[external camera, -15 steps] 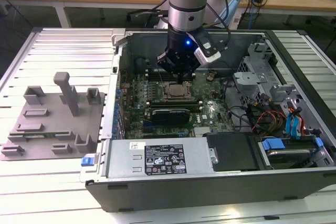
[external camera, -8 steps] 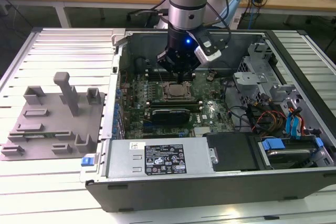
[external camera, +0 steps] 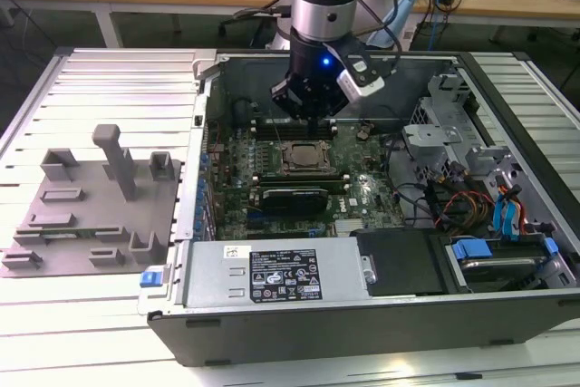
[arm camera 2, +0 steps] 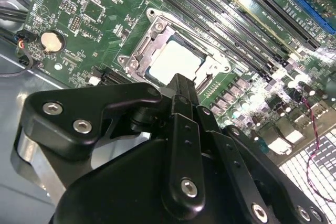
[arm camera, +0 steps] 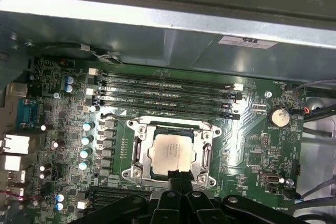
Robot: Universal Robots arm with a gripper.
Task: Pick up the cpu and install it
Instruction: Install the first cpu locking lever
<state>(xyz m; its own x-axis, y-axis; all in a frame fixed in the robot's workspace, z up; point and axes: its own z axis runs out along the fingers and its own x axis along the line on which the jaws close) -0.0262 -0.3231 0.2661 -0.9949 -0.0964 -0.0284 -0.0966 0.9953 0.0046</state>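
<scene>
The cpu [arm camera: 172, 153] lies flat inside the dark metal-framed socket [arm camera: 137, 148] of the green motherboard, its pale silver top facing up. It shows there in both wrist views, cpu [arm camera 2: 173, 61] within the socket frame [arm camera 2: 142, 51]. My gripper [arm camera: 178, 178] hangs just above the socket's edge, apart from the chip, with its black fingers pressed together and nothing between them. The same narrow tip of the gripper [arm camera 2: 182, 83] overlaps one side of the chip. In the exterior view the gripper [external camera: 313, 113] is inside the open computer case, over the socket [external camera: 306, 159].
A grey tray [external camera: 91, 215] with upright plastic blocks sits on the slatted table at the exterior view's left. Memory slots [arm camera: 163, 90] run beside the socket. A coin battery [arm camera: 278, 116] and loose cables lie nearby. The power supply [external camera: 272, 274] and case walls hem the board in.
</scene>
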